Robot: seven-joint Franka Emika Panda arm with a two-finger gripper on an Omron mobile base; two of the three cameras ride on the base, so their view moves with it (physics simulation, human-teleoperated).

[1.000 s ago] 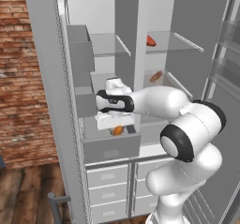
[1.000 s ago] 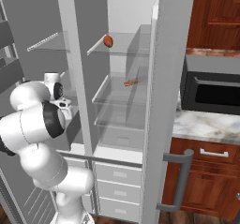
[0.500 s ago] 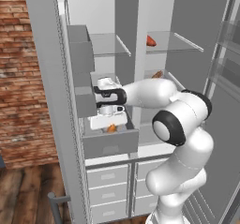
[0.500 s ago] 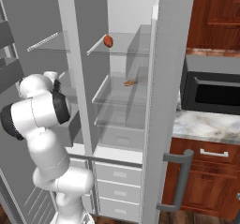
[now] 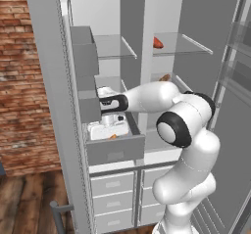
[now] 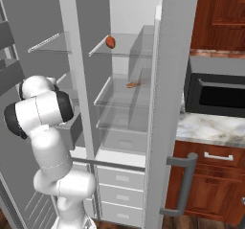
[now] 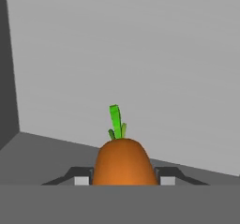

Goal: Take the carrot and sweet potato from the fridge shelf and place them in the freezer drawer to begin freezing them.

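A red brick wall (image 5: 22,76) stands left of the open fridge. Wood plank floor (image 5: 24,203) runs below it. On a lower glass shelf lies a brownish-orange elongated piece (image 6: 132,85). Small pale drawers with handles (image 5: 110,198) stack at the fridge's bottom. To the right, a dark microwave (image 6: 217,91) sits on a marbled bench (image 6: 210,127), above reddish wood cabinets (image 6: 215,185). A grey bar handle (image 6: 184,182) hangs on the near door edge.
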